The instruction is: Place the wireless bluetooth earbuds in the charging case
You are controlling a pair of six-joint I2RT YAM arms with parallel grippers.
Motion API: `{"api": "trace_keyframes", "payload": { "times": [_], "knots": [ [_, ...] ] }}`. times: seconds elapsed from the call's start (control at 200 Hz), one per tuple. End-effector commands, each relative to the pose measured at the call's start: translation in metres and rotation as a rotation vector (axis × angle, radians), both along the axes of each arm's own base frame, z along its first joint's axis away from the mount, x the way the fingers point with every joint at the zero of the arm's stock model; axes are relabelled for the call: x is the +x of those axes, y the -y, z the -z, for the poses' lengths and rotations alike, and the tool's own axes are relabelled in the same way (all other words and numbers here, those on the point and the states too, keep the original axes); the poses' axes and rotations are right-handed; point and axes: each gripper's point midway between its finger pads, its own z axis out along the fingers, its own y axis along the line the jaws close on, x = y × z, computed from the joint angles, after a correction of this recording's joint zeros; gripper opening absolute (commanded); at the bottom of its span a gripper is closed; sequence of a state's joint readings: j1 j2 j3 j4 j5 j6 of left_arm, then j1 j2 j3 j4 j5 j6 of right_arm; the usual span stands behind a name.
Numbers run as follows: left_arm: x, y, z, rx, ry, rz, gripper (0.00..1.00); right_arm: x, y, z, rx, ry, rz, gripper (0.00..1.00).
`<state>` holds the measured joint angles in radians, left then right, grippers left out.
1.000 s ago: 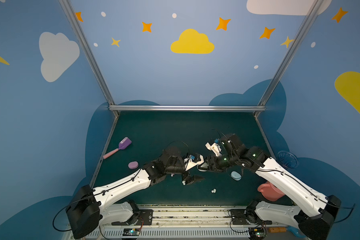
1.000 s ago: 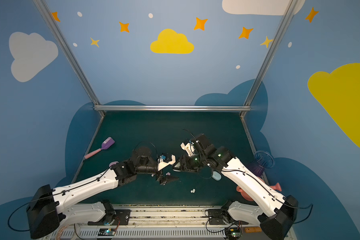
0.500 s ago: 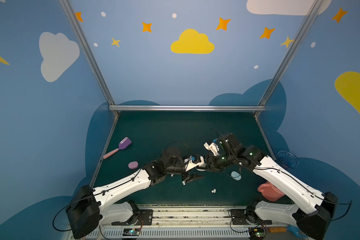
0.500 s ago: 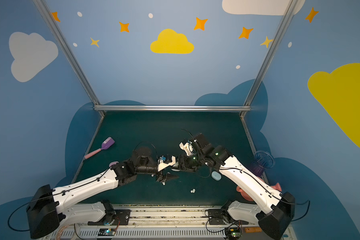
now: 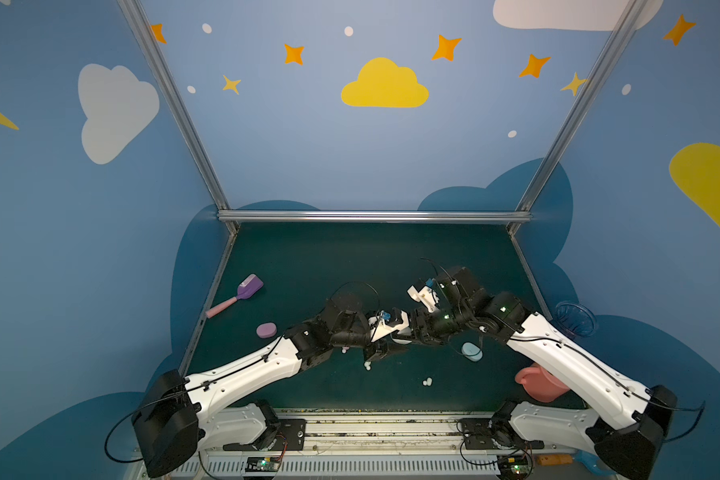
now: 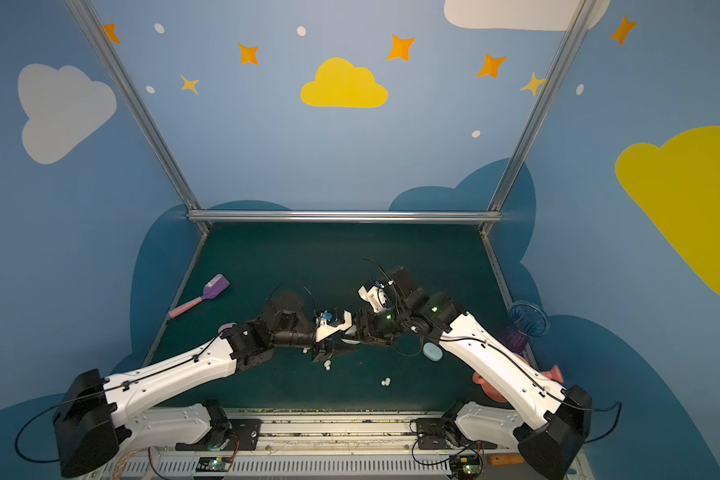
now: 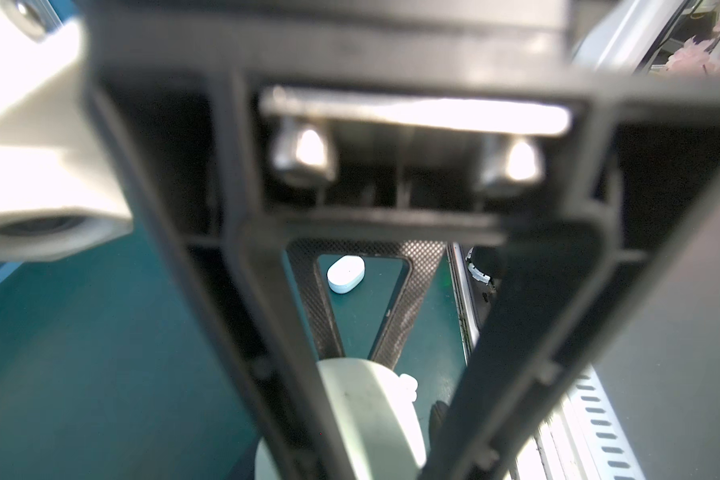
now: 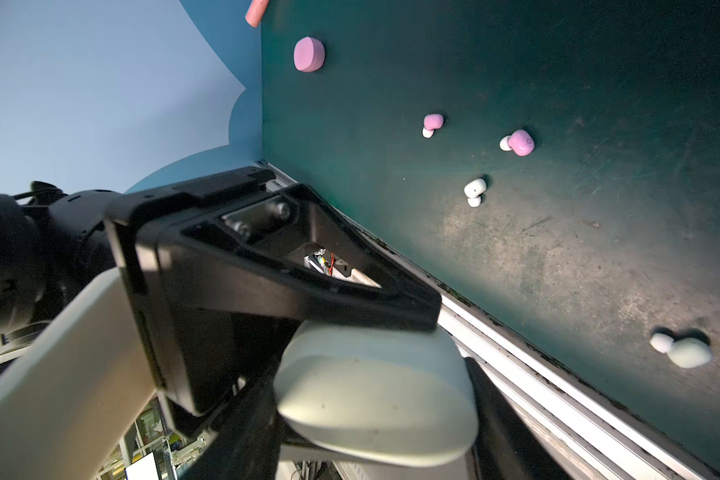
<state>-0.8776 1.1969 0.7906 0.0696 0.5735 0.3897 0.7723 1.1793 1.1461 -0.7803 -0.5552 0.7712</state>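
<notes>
A whitish-mint oval charging case [image 8: 375, 395] is held above the mat at the middle, with my right gripper [image 8: 371, 432] shut on it. My left gripper [image 7: 371, 457] meets it from the other side. One left finger [image 8: 292, 266] lies against the case [image 7: 362, 415], while a gap shows at the other finger, so the left jaws stand apart. In both top views the two grippers [image 5: 385, 351] [image 5: 410, 332] touch noses. Loose earbuds lie on the mat: two pink [image 8: 433, 121] [image 8: 520, 142], one whitish [image 8: 474, 189] and one pale mint [image 8: 688, 352].
A pale blue case [image 5: 472, 351] lies shut to the right of the grippers and a pink case [image 5: 266, 330] to the left. A purple scoop [image 5: 242, 293] lies far left. A pink jug [image 5: 539, 384] and a blue cup [image 5: 574, 324] sit at the right edge.
My left jaws have narrowed around the case. The right gripper has shifted slightly left toward the left one, still holding the case.
</notes>
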Motion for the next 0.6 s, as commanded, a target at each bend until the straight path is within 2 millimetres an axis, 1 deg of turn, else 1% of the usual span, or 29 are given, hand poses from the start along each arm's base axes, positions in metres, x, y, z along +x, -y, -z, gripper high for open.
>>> {"api": "trace_keyframes", "payload": {
  "times": [0.0, 0.09, 0.155, 0.32, 0.596],
  "knots": [
    [-0.009, 0.005, -0.002, 0.007, -0.008, 0.053, 0.56, 0.007, -0.007, -0.029, 0.09, 0.069, 0.012, 0.55],
    [-0.01, 0.006, 0.0, 0.015, -0.007, 0.058, 0.6, 0.006, -0.007, -0.033, 0.103, 0.071, 0.013, 0.55],
    [-0.01, 0.006, 0.0, 0.015, -0.005, 0.059, 0.6, 0.006, -0.007, -0.034, 0.106, 0.069, 0.014, 0.55],
    [-0.01, 0.005, -0.002, 0.013, 0.005, 0.057, 0.58, 0.005, -0.006, -0.032, 0.103, 0.063, 0.016, 0.56],
    [-0.009, 0.002, -0.012, -0.029, 0.037, 0.041, 0.57, 0.005, -0.009, -0.027, 0.097, 0.041, 0.002, 0.55]
  ]
}}
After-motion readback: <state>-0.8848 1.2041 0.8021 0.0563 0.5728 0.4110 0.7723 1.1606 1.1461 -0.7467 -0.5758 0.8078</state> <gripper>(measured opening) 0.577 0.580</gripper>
